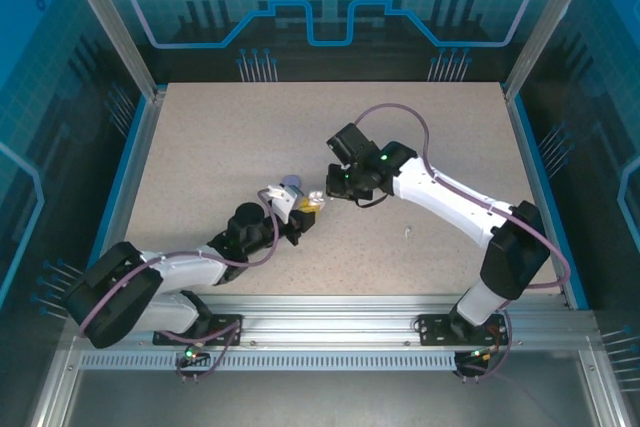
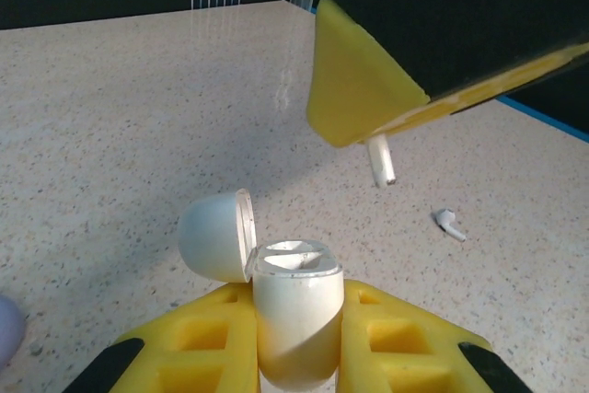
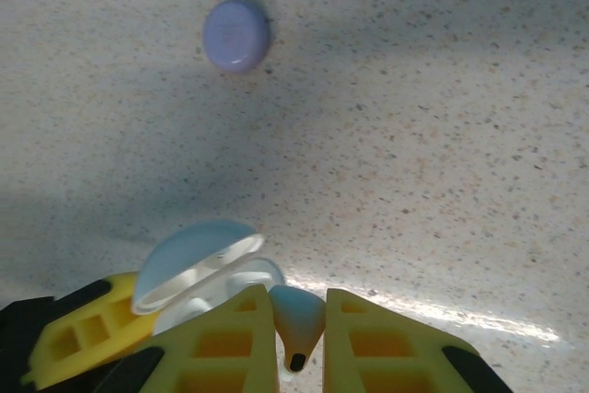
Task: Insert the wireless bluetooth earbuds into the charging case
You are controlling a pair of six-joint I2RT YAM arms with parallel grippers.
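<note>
The left arm (image 1: 170, 272) lies low and stretched from the near left corner toward the middle of the table (image 1: 200, 137). The left pincer (image 2: 296, 324) is closed around the white charging case (image 2: 293, 306), which stands upright between its yellow pads. The lid (image 2: 216, 235) is thrown open to the pincer's left side.

The right arm (image 1: 450, 197) is bent at the elbow and reaches across from the near right, so the right pincer (image 3: 299, 306) faces the left one closely. It is clamped on a white earbud (image 3: 296, 317), pinched between its two fingers.

The left wrist view gives what the top view is too small to give. The stem of this earbud hangs under the right finger, above the open case and a little to its right, apart from it. The same view shows a second white earbud (image 2: 448, 223) lying on the table, ahead of the left pincer and to its right. The right wrist view shows a round purple case (image 3: 236, 34) well ahead of the right pincer.
</note>
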